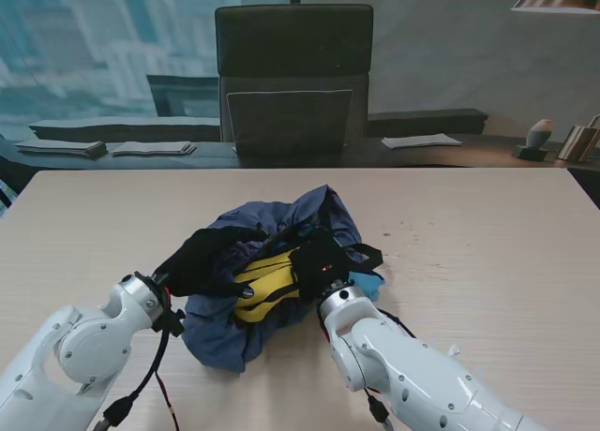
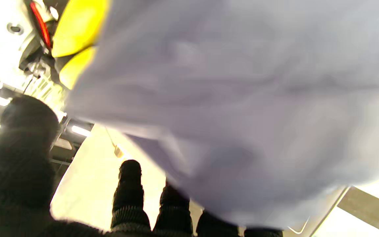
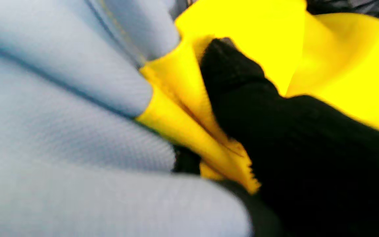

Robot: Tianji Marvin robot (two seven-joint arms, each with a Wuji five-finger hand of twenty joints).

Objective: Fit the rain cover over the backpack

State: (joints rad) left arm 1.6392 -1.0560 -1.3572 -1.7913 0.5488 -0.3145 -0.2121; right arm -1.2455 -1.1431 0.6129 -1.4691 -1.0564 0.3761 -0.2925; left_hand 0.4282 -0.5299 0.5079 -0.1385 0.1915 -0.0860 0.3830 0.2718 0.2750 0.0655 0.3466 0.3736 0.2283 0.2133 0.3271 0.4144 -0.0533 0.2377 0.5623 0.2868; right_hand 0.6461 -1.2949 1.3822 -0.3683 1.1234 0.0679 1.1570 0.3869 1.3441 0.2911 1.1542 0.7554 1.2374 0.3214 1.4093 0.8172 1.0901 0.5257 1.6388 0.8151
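the backpack (image 1: 267, 286) sits near the middle of the pale wooden table (image 1: 487, 234), on the side nearer to me; only a bright yellow panel and a light blue part at the right of it show, with black straps (image 1: 361, 255) looping out toward my right; the rest is swaddled in the rain cover (image 1: 281, 227), a crumpled blue-grey fabric bunched over the far side and spilling down the near left side to the table top; the cover is on but not seated, since the yellow face is bare between its edges.

my left hand (image 1: 208, 260), in a black glove, lies on the left of the bundle with its fingers laid over the cover's fabric; in the left wrist view some of the fingertips (image 2: 130, 184) disappear under a blurred fold of it, and i cannot tell whether they pinch the cloth or just press on it; my right hand (image 1: 317, 262) is buried in the bundle on the right, and the right wrist view shows a black finger (image 3: 235, 85) pushed into a yellow fold beside the cover, seemingly closed on that fabric.

i judge this the stretching step, roughly midway; next i need to draw the cover's hem across the exposed yellow and tuck it round the pack's edge, keeping the straps from snagging.

beyond the table stands a dark office chair (image 1: 293, 75), with papers (image 1: 422, 141) on a farther desk.
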